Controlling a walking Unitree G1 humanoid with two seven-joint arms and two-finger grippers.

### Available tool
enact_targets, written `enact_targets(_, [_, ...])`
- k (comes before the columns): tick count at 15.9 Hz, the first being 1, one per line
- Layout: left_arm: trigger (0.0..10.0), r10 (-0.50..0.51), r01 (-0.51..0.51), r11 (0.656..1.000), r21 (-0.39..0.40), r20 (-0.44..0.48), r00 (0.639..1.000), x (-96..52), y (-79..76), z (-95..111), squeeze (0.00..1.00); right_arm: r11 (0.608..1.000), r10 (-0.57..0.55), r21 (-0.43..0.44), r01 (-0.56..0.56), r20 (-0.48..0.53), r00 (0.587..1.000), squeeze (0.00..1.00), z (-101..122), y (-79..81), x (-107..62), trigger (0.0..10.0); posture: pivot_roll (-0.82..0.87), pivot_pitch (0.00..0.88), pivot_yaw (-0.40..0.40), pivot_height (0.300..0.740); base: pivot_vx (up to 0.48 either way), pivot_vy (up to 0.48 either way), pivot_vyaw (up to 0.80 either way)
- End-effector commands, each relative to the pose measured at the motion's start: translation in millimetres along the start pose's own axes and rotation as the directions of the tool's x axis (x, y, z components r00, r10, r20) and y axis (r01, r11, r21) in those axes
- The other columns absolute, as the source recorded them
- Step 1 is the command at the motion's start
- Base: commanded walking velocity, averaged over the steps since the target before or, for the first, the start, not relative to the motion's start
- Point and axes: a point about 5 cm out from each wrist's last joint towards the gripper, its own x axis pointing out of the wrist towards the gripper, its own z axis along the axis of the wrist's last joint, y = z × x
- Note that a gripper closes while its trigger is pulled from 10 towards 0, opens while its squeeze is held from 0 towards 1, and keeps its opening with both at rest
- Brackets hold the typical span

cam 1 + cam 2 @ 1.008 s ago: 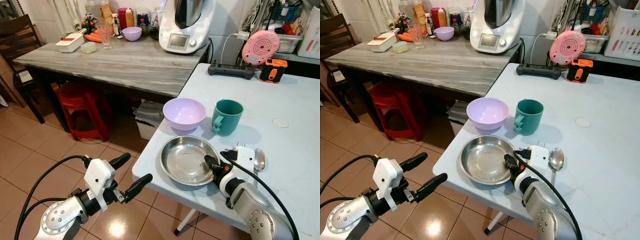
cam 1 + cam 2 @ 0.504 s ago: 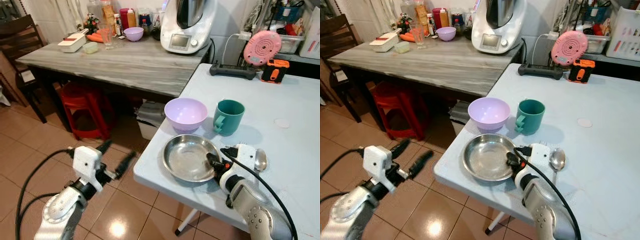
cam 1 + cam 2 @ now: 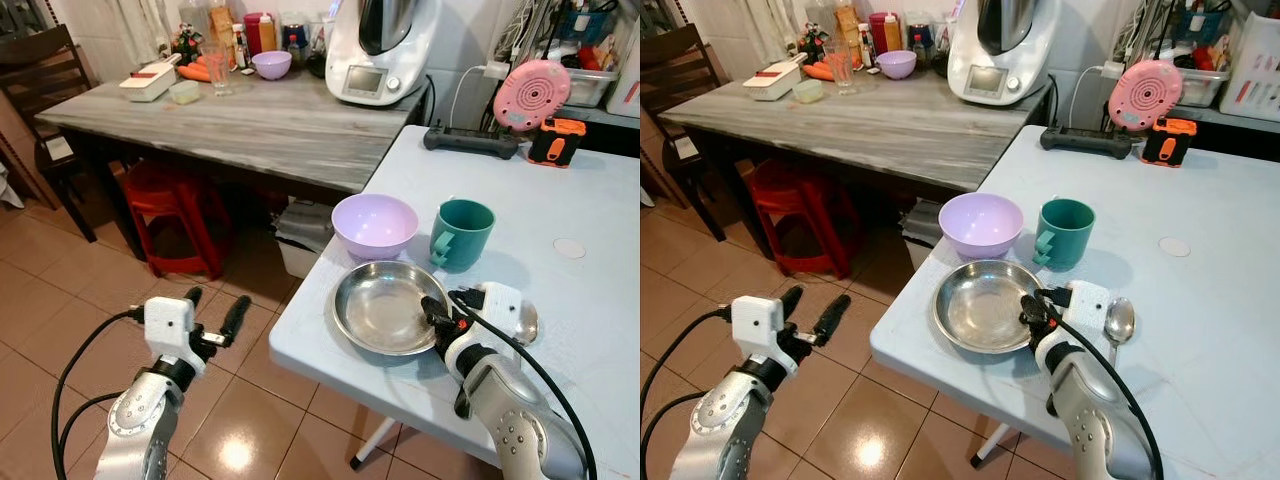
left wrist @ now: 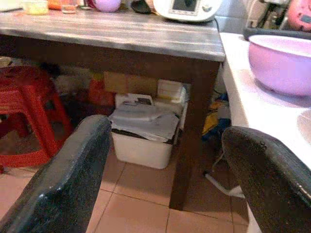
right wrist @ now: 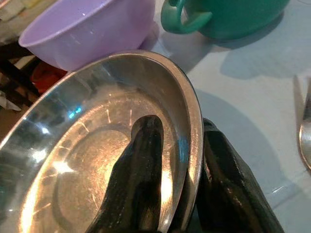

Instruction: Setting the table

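A round steel plate (image 3: 385, 305) lies near the front left corner of the pale blue table (image 3: 590, 230). My right gripper (image 3: 437, 315) is shut on the plate's right rim, one finger (image 5: 141, 160) inside the dish and the other under the edge. Behind the plate stand a purple bowl (image 3: 374, 223) and a green mug (image 3: 461, 235). A spoon (image 3: 526, 322) lies just right of my right wrist. Left of the table, my left gripper (image 3: 216, 300) hangs open over the tiled floor, holding nothing.
A grey wooden table (image 3: 230, 120) stands at the back left with a kitchen machine (image 3: 380, 45) and small items. Under it are a red stool (image 3: 170, 200) and a white bin (image 3: 300, 235). A pink device (image 3: 525, 93) and an orange tool (image 3: 557, 140) sit at the far edge.
My left arm has swung down and back to the left, away from the table edge. The right gripper keeps its hold on the plate's rim; the plate sits slightly nearer the bowl.
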Motion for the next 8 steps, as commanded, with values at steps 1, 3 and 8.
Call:
enact_targets(1, [10.0,0.017,-0.016,1.0,-0.009,0.021,1.0,2.0,2.7,3.4,0.0,0.999,-0.002,-0.033,0.001,-0.025,1.0,0.0,-3.6,3.3,2.1,10.0,0.0,0.0,0.054,0.74,0.0,0.0,0.0])
enact_targets(3, [10.0,0.009,-0.009,1.0,-0.018,0.028,1.0,4.1,0.7,3.6,0.0,0.993,0.026,-0.116,-0.02,0.049,0.998,0.0,2.5,8.1,2.5,10.0,0.0,0.0,0.056,0.74,0.0,0.0,0.0])
enact_targets(8, [10.0,-0.005,0.006,1.0,-0.027,0.053,0.999,9.5,-0.6,8.0,0.0,0.988,0.014,-0.152,-0.006,0.052,0.999,0.0,1.9,8.7,3.1,10.0,0.0,0.0,0.061,0.74,0.0,0.215,0.0])
